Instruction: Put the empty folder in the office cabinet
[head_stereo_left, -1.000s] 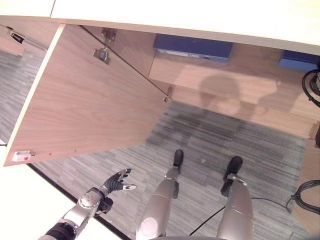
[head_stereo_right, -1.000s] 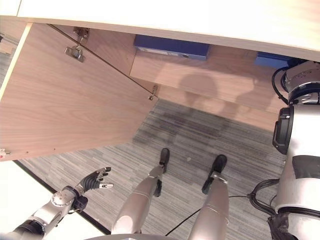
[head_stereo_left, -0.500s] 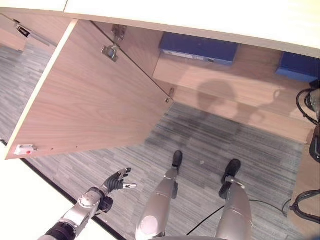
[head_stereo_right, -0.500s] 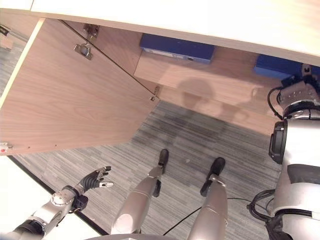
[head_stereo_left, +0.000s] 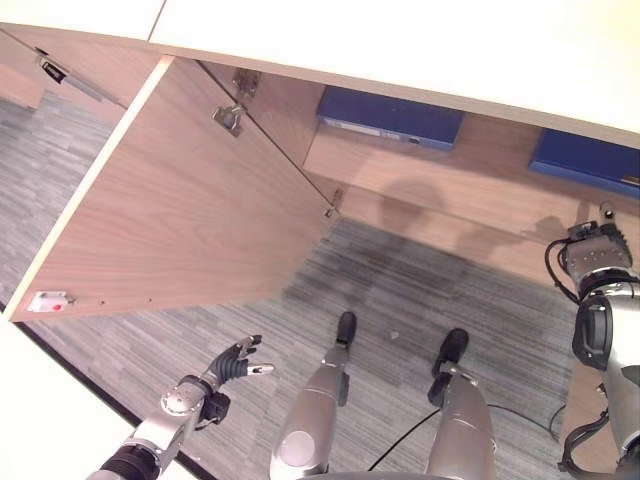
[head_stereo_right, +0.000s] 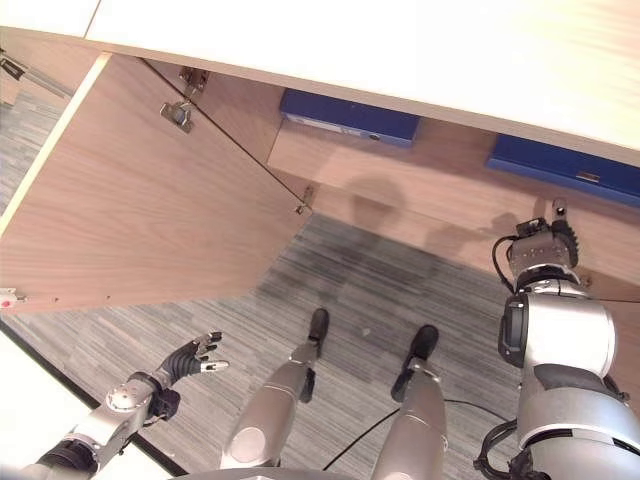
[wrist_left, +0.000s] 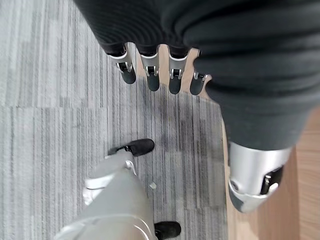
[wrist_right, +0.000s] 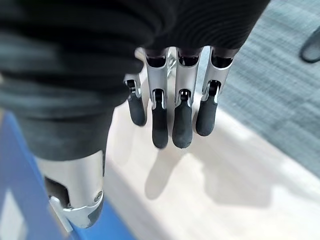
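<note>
lying in open cabinet (head_stereo_left: 180, 210) above carpet (head_stereo_left: 400, 290): folders (head_stereo_left: 390, 115)

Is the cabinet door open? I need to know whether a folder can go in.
Open: the cabinet door swings out on its hinges, exposing the shelf and two blue folders.

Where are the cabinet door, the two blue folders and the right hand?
Door (head_stereo_left: 180, 210), left eye view, inner face.
Left folder (head_stereo_left: 392, 114), left eye view, spine.
Right folder (head_stereo_right: 560, 165), right eye view, spine.
Right hand (wrist_right: 172, 112), right wrist view, finger.

Office setting: grey striped carpet tile floor (head_stereo_left: 420, 290), pale wood-laminate cabinet, door open (head_stereo_left: 190, 215), flat blue folders (head_stereo_left: 392, 116) on shelf.
</note>
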